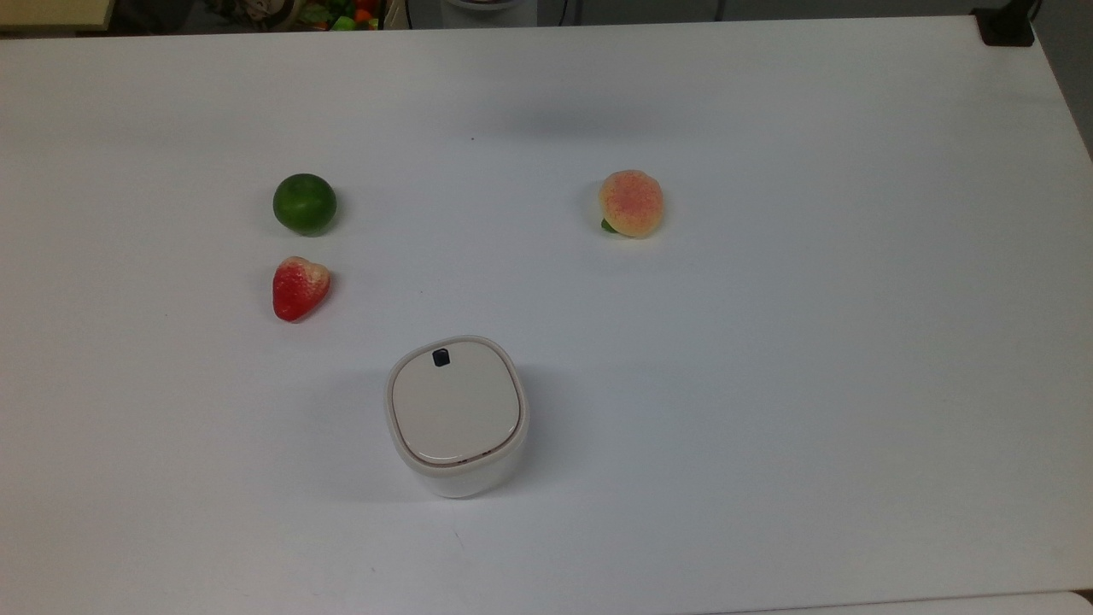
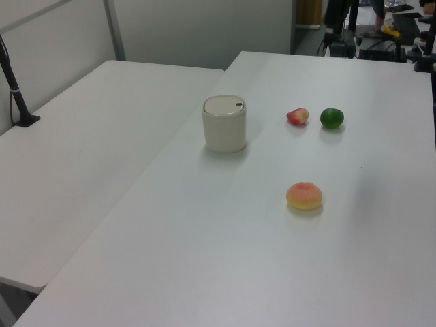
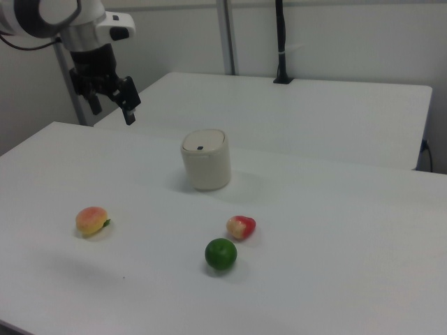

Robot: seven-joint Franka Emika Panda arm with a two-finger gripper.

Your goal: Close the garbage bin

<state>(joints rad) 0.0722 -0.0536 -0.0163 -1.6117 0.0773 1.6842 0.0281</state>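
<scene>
Garbage bin [image 1: 456, 416] — top view: rounded-square white plastic body, smooth beige lid lying flat, black square button at its far edge. It stands near the table's [image 1: 768, 427] near edge, with bare surface to the right. Left view: bin [image 2: 224, 124] left of the strawberry [image 2: 297, 116], lime [image 2: 332, 118] and peach [image 2: 304, 195]. Right view: gripper [image 3: 112, 106] hangs far left of the bin [image 3: 206, 159] — fingers apart, holding nothing.

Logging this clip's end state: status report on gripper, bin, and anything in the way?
Gripper raised clear of the table, jaws open, holding nothing. Garbage bin upright, lid flat and shut. Strawberry, lime, peach apart from it.
</scene>
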